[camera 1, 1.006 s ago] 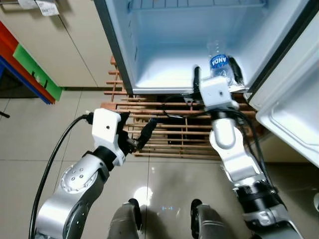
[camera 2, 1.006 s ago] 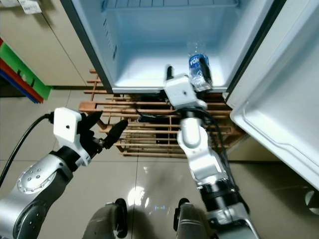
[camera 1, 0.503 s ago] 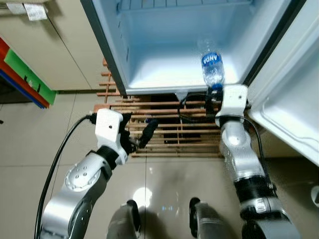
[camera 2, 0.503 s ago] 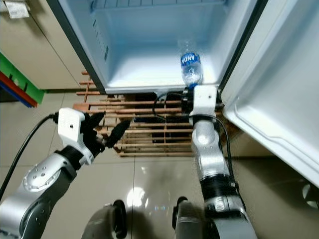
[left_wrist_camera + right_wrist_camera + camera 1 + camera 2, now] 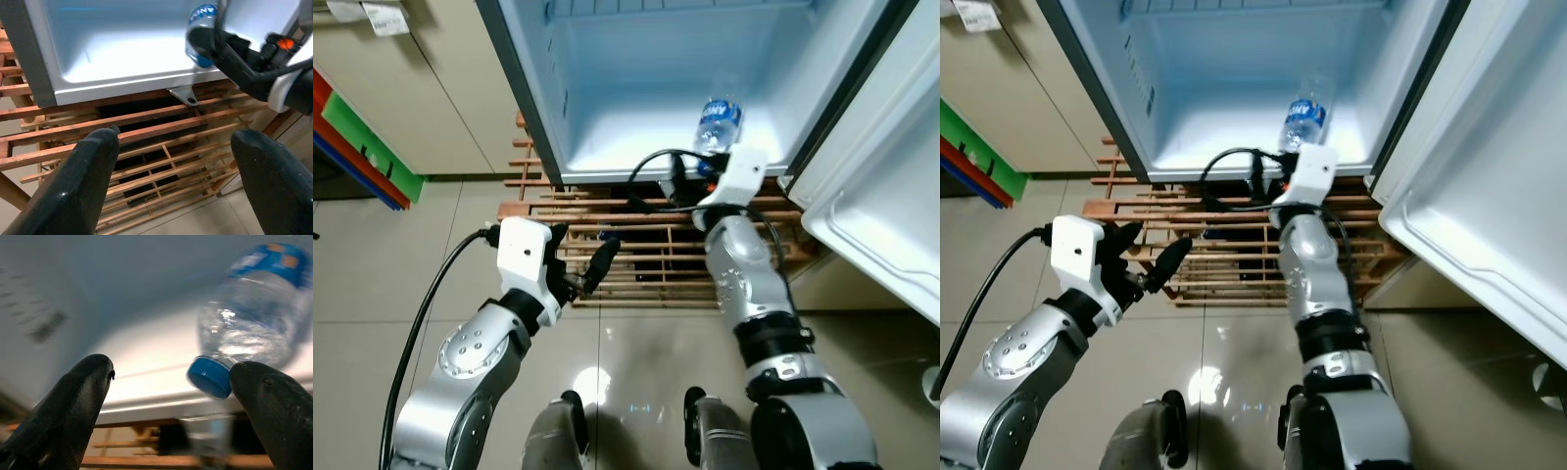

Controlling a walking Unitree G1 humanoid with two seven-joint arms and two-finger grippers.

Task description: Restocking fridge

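gaping right gripper (image 5: 166,411), finger touching bottle (image 5: 254,328) cap.

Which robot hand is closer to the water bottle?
Right. The right gripper is open right beside the water bottle in the fridge. The left gripper is lower, over the wooden rack.

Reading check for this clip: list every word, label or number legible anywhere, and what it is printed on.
"AN..." in white on the blue label of the bottle, cut off by the frame edge; the rest is unreadable.
The same label in the eye views: too small to read.
Paper slips on the cabinet: print too small to read.
Nothing else legible.
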